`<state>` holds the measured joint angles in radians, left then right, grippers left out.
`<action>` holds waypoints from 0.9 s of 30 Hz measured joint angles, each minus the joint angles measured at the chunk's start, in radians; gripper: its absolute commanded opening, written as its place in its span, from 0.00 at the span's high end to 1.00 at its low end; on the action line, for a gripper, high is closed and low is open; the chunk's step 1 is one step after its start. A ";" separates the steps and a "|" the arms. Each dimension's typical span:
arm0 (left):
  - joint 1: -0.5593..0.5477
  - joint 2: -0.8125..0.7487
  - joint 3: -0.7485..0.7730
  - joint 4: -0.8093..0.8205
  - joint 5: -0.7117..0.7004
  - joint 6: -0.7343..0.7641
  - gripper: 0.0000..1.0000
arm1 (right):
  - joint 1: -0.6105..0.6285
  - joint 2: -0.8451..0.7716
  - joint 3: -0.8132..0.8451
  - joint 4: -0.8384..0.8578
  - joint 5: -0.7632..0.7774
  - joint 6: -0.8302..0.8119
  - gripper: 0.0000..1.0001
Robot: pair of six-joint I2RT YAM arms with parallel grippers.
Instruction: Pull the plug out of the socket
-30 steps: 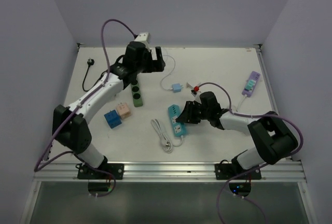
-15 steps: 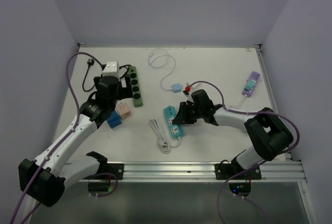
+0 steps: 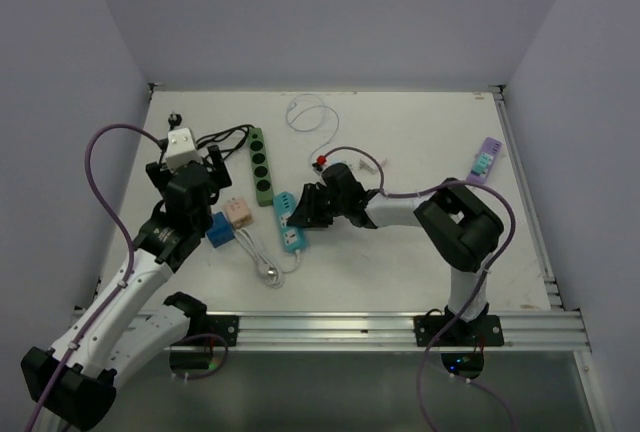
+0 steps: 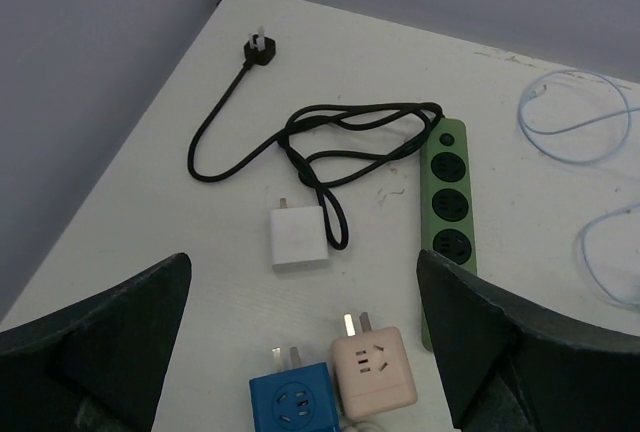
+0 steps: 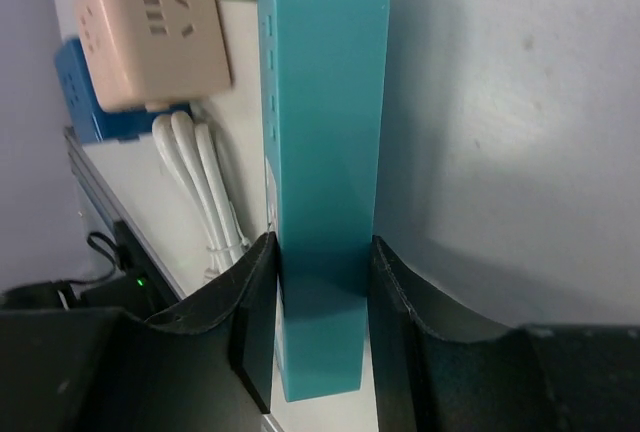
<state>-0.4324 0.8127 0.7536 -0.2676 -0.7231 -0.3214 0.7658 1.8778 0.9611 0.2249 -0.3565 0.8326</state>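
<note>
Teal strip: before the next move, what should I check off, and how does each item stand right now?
1. Right gripper shut on teal strip: ok.
2. Left gripper open: ok.
3. Left gripper at the teal strip: not ok; it faces the white charger and green strip.
4. Plug seated in teal strip: cannot tell; none shows.
5. White cable clear of teal strip: cannot tell; it lies close beside it.

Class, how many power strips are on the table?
3: green strip left of centre, teal strip in the right gripper, purple strip by the right edge. Arms may hide others.
</note>
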 measured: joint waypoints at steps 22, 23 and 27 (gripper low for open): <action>0.039 0.008 -0.014 0.008 -0.062 -0.001 0.02 | 0.077 0.254 0.461 -0.190 0.233 -0.018 0.19; 0.039 0.008 -0.014 0.008 -0.061 -0.001 0.02 | 0.074 0.234 0.461 -0.232 0.246 -0.042 0.15; 0.039 0.008 -0.014 0.008 -0.059 -0.002 0.02 | 0.039 0.126 0.462 -0.406 0.307 -0.140 0.07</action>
<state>-0.3931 0.8207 0.7395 -0.2600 -0.7818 -0.3229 0.8051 2.0041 1.4231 -0.1810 -0.0498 0.6922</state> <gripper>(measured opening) 0.977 0.898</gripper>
